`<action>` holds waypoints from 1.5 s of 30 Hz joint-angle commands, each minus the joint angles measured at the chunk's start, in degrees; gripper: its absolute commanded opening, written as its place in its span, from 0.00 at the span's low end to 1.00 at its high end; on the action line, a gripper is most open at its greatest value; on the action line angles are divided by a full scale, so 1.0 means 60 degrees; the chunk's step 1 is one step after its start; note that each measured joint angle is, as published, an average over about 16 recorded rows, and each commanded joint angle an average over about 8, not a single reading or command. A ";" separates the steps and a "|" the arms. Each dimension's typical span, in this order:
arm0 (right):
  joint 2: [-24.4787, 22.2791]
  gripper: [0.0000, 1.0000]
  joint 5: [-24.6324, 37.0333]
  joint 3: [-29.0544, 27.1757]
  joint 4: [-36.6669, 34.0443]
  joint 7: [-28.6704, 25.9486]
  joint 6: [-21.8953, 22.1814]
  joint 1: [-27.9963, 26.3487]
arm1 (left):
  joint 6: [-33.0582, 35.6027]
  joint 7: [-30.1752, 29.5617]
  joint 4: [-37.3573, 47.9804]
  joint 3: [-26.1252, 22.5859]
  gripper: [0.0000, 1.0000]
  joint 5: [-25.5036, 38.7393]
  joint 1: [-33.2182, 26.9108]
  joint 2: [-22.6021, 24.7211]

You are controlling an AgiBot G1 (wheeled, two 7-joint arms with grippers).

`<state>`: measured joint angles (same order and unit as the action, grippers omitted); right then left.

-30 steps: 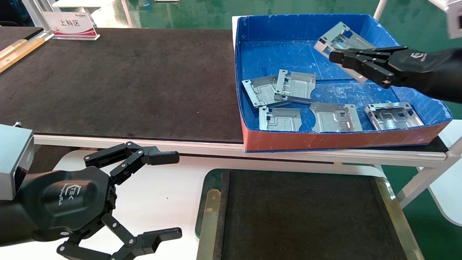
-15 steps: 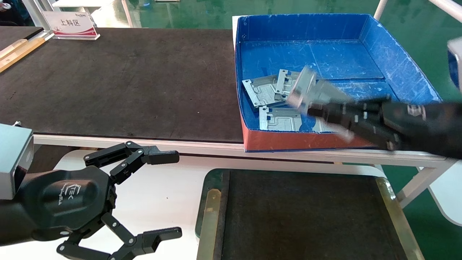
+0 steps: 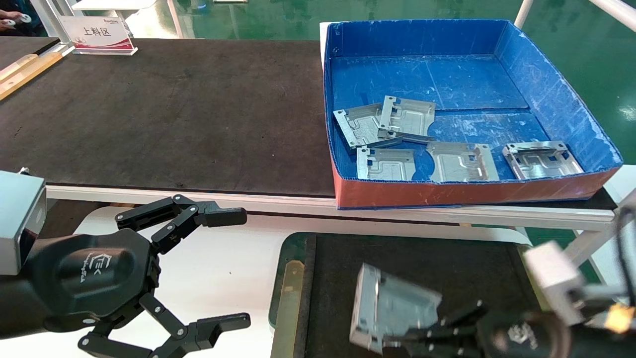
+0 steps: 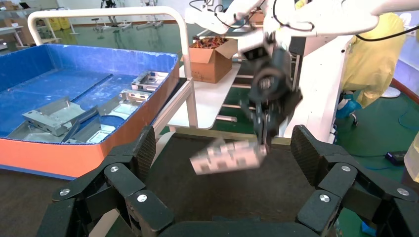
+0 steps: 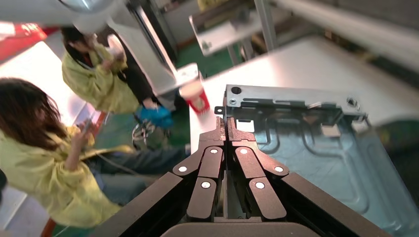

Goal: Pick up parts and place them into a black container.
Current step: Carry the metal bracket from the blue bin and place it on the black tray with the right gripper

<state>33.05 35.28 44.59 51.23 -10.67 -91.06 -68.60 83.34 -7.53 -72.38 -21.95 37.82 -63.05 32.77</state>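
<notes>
The right end effector [image 3: 422, 330] is clenched on the edge of one metal part [image 3: 392, 311], holding it tilted in the air above the black container [image 3: 447, 263]. Five more parts [image 3: 385, 164] lie in the blue box [image 3: 546, 94] up on the table [image 3: 149, 114]. The left end effector [image 3: 223, 268] hangs parked beside the container, its fingers spread wide and holding nothing.
</notes>
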 commanded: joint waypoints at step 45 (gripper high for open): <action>0.5512 0.00 0.4699 0.2848 -0.7602 0.6496 0.0996 -0.3158 | -0.0001 0.0001 0.0000 -0.0003 1.00 -0.0002 -0.0001 -0.0001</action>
<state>65.95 63.46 61.68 5.76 28.10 -84.71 -87.42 83.34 -7.52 -72.38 -21.97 37.81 -63.06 32.76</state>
